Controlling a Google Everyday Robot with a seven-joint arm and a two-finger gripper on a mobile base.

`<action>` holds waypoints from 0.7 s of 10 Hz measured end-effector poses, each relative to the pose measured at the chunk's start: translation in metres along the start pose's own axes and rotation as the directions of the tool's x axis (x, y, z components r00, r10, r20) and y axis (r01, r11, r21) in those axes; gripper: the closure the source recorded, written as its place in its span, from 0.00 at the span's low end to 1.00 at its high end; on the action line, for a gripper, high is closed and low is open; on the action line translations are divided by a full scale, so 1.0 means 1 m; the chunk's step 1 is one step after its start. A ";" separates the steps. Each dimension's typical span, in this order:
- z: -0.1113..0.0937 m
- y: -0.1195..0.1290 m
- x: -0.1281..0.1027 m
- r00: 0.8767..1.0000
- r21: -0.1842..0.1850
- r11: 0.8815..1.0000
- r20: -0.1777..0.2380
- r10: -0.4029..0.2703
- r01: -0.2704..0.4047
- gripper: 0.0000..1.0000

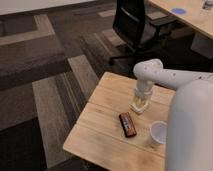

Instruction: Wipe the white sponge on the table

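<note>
The white sponge (139, 107) lies on the light wooden table (105, 125), near the middle of its far half. My gripper (141, 102) comes straight down from the white arm and is shut above the white sponge, hiding its top. Only the sponge's lower edge shows beneath the fingers, resting on the planks.
A dark red-black bar (128, 124) lies just in front of the sponge, and a white cup (158, 133) stands to its right by my arm's large white body. A black office chair (132, 25) stands behind the table. A pale desk with a blue disc (178, 10) is at the far right.
</note>
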 end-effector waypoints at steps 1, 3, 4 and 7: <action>0.001 -0.008 0.002 1.000 0.010 1.000 -0.007 0.017 -0.017 1.00; 0.005 -0.016 0.004 0.999 0.020 0.999 -0.015 0.038 -0.038 1.00; 0.008 -0.017 0.004 0.999 0.020 0.999 -0.020 0.042 -0.042 1.00; 0.010 -0.021 0.000 0.998 0.022 0.998 -0.021 0.058 -0.057 1.00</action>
